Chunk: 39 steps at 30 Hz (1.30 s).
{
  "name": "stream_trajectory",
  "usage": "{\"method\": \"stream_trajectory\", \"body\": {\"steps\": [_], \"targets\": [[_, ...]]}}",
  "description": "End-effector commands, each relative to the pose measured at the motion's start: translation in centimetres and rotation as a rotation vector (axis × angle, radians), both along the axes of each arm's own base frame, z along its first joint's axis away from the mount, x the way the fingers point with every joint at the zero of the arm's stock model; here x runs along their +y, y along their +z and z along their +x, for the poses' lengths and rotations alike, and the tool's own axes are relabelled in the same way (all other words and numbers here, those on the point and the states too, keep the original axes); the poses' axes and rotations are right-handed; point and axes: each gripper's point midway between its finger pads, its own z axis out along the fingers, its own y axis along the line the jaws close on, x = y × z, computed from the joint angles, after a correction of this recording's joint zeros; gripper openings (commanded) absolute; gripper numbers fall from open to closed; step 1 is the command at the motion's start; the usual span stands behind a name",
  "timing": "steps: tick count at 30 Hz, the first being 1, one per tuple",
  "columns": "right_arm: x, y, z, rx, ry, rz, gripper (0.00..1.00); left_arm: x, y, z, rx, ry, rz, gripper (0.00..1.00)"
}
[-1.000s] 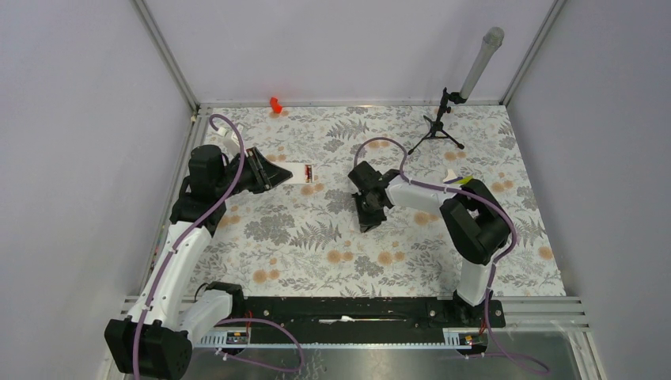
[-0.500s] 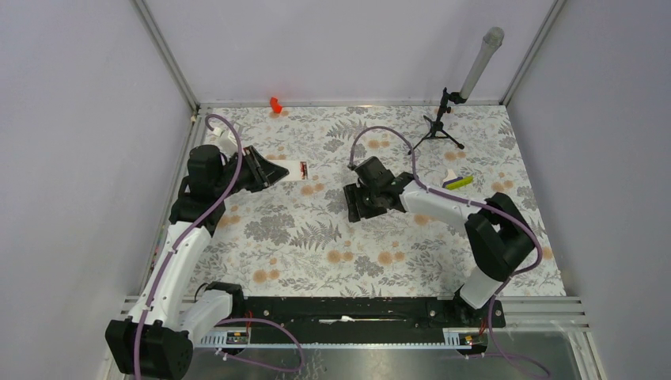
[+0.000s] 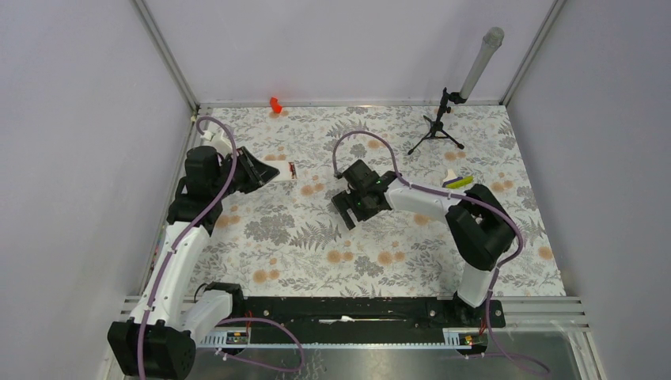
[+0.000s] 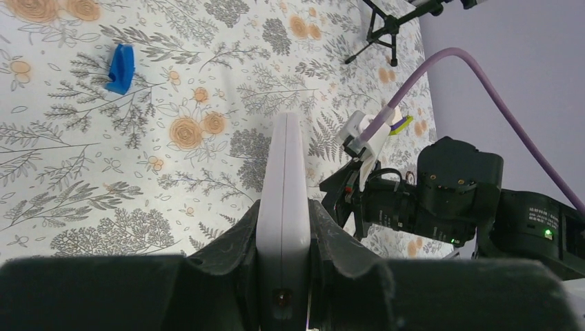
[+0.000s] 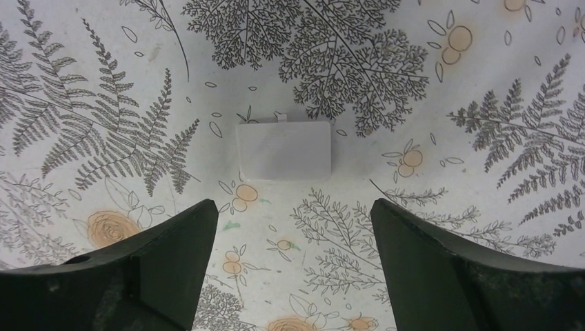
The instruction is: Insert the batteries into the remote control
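Floral tablecloth (image 3: 316, 253) lay flat, pale lilac walls (image 3: 340, 47) all round | left gripper (image 3: 265, 175) pinched the remote control (image 3: 285, 169) edge-on, upper left of top view | right gripper (image 5: 291, 207) hung spread wide above a small white plate (image 5: 283, 150), mid-frame

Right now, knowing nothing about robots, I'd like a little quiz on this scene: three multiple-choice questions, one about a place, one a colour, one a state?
1. Where is the small white square plate? A) flat on the table below the right gripper B) at the table's near edge C) at its far corner
2. What colour is the plastic piece at the table's far edge? A) green B) red C) black
3. What is the left gripper doing? A) open, empty B) shut on that plate C) shut on the remote control
Answers: A, the right wrist view shows it between the open fingers; B, it is bright red; C, both fingers press the white handset's sides.
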Motion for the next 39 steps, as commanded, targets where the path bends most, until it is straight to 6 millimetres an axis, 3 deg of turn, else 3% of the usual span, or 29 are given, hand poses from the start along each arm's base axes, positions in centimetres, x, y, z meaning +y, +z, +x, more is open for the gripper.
{"method": "stream_trajectory", "body": {"steps": [1,7,15,31,39], "targets": [[0.8,0.4,0.9,-0.045,0.068,-0.055,0.9,0.9,3.0,0.6,-0.089,0.047,-0.003,0.0],[1.3,-1.0,0.7,-0.03,0.087,-0.104,0.88,1.1,2.7,0.8,-0.078,0.052,-0.009,0.0],[1.0,-2.1,0.0,0.02,0.088,-0.149,0.68,1.1,2.6,0.9,-0.075,0.043,-0.019,0.0],[1.8,-3.6,0.1,0.05,0.116,-0.141,0.68,0.8,3.0,0.9,-0.083,0.014,-0.037,0.0],[1.6,-3.3,-0.1,0.054,0.092,-0.149,0.47,0.8,2.9,0.8,-0.078,0.009,-0.039,0.0]]}}
